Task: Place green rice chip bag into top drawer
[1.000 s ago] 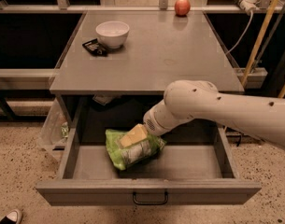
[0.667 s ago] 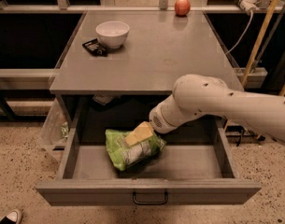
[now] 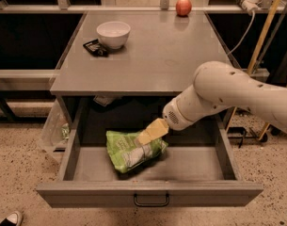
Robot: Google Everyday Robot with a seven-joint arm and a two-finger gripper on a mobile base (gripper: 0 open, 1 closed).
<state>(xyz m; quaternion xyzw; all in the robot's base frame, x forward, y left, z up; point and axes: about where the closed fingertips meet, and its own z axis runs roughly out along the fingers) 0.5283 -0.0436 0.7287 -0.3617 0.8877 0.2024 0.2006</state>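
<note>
Green rice chip bag [image 3: 130,152] flat in open top drawer [image 3: 86,194], long axis slanting up-right. Tool [image 3: 151,131] at its upper-right end, drawing away above it; bag extends down-left. Tool's grip: open.

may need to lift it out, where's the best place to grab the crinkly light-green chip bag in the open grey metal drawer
Take the crinkly light-green chip bag by its upper-right end, coming from above: it lies on the floor of the grey metal drawer, whose walls block side approaches. The gripper is just above that end.
</note>
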